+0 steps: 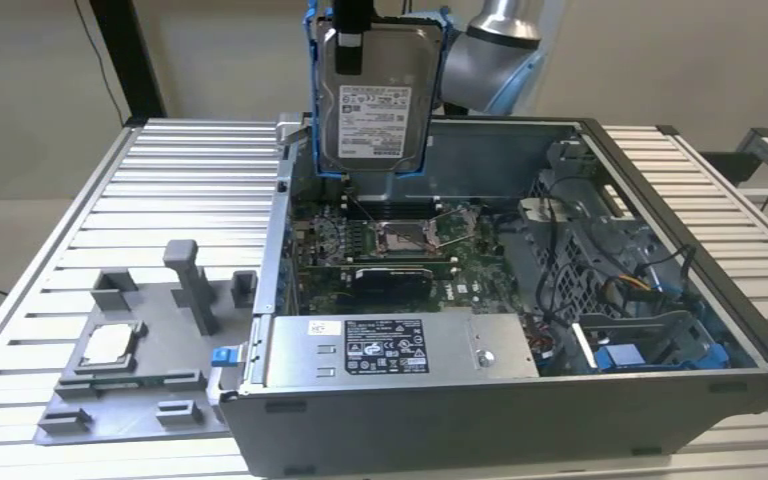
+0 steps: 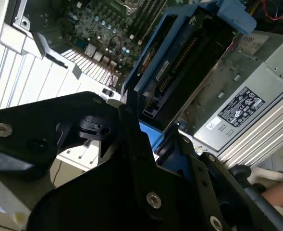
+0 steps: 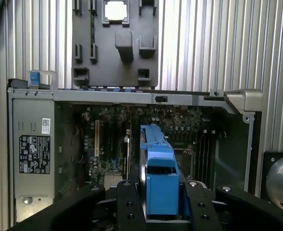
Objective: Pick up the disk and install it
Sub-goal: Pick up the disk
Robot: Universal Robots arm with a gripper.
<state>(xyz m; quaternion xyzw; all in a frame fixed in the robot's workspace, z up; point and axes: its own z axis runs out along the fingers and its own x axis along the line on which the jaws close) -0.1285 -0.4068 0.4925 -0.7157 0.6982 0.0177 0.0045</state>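
The gripper (image 1: 353,45) is clamped on the disk (image 1: 376,110) (white label showing), which hangs upright below it, over the open computer case (image 1: 398,425).

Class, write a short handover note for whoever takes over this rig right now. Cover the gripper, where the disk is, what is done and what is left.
Gripper: shut on the disk, gripping it at its top edge.
Disk: held upright in the air above the open computer case, over the motherboard.
Done: the disk is picked up.
Left: the install. The disk is not yet seated anywhere in the case.
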